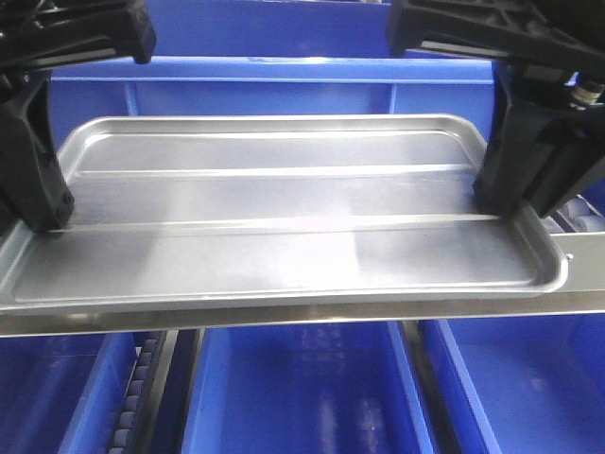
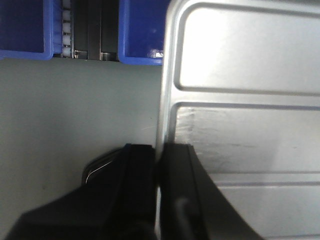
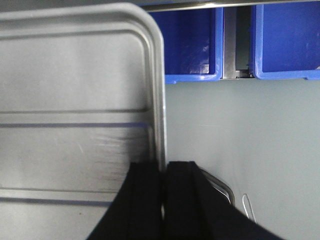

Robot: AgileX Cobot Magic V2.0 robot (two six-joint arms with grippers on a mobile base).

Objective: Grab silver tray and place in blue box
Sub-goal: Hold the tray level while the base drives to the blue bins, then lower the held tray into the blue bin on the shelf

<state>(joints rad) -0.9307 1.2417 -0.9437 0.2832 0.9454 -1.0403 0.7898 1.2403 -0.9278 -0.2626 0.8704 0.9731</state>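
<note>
The left end effector was pressed together on one short rim of the silver tray, one finger inside the rim and one outside it. The right end effector pinched the opposite short rim in the same way. Between them the tray sat level and lengthwise across the front view. Both wrist views showed the grey worktop beside and under its ends.

A blue box stood just behind the tray, its near wall partly hidden by the far rim. Other crates lay along the lower edge of the front view. Which one was the target could not be told.

The grasp looked done, so the step in hand seemed to be the carry. The next move called for both arms to travel together at matched height, keeping the tray flat. It would then be lowered inside the walls before either end effector let go.
</note>
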